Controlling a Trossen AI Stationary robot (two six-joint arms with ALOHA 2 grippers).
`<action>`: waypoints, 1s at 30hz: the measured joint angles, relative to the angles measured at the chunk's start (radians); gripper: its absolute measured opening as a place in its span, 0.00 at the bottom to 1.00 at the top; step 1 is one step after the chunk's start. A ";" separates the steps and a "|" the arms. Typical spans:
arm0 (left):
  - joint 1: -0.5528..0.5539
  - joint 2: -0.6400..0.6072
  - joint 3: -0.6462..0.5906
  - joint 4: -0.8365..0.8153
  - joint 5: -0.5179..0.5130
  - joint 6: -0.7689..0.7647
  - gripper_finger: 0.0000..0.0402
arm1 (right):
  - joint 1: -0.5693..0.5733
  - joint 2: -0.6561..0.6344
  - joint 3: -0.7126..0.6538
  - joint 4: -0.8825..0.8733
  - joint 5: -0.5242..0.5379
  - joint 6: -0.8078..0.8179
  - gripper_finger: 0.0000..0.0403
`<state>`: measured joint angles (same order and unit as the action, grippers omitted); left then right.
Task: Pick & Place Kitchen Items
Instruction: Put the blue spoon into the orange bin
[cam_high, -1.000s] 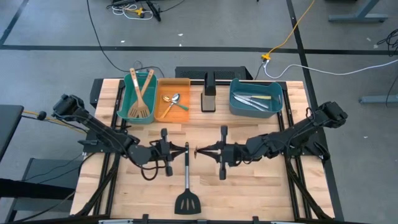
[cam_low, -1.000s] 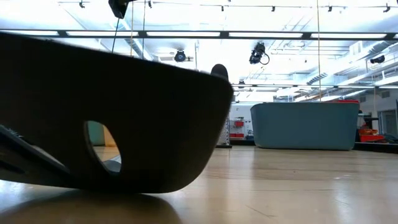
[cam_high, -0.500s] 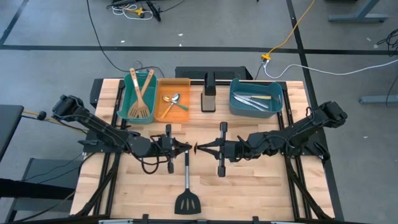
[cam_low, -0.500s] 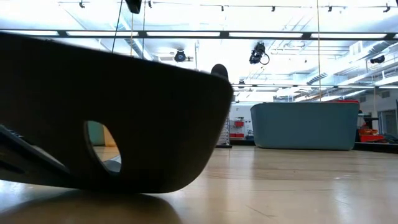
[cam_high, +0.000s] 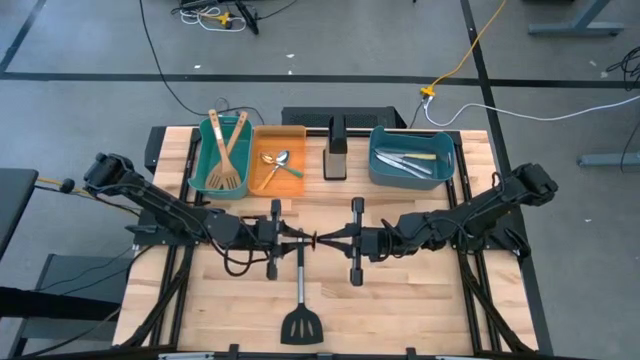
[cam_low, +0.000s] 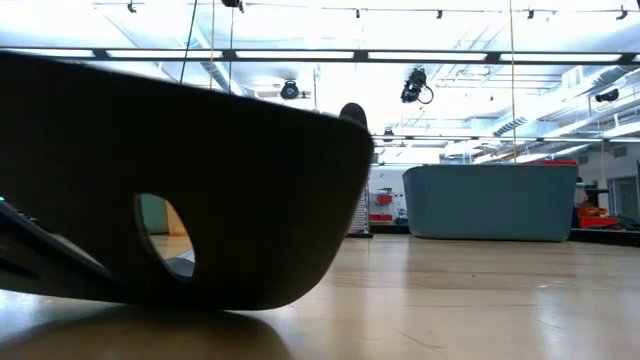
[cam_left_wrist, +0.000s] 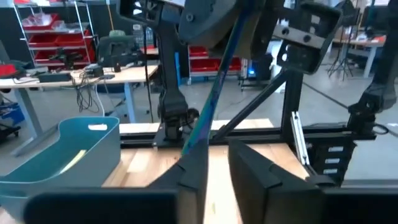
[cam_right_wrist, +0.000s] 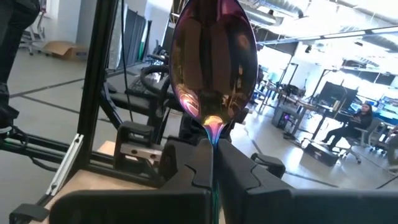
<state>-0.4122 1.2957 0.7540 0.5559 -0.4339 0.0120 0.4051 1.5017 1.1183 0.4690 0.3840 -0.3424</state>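
- The right gripper (cam_high: 322, 239) at the table's (cam_high: 420, 310) centre is clamped on an iridescent spoon (cam_right_wrist: 213, 59).
- The left gripper (cam_high: 297, 238), fingers narrowly parted, meets it tip to tip.
- The black turner (cam_high: 301, 300) lies near the front edge.

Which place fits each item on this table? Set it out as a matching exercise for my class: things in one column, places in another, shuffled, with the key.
Things:
1. black slotted turner
2. wooden spatulas
3. silver knives
4. iridescent spoon

Places:
A. blue bin
B. held by the right gripper
C. bare table, near edge
D. teal bin

Pairs: 1-C, 2-D, 3-A, 4-B
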 joint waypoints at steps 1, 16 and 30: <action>0.000 0.000 0.000 0.004 0.000 0.000 0.20 | -0.002 0.003 0.000 0.007 0.000 0.000 0.03; 0.035 0.050 -0.001 0.078 0.005 0.000 0.52 | -0.025 0.017 0.001 0.019 -0.027 0.020 0.03; 0.069 0.175 0.001 0.313 0.046 0.002 0.54 | -0.025 0.017 0.001 0.016 -0.027 0.019 0.03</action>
<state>-0.3431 1.4709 0.7547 0.8687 -0.3877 0.0135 0.3801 1.5185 1.1191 0.4852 0.3565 -0.3229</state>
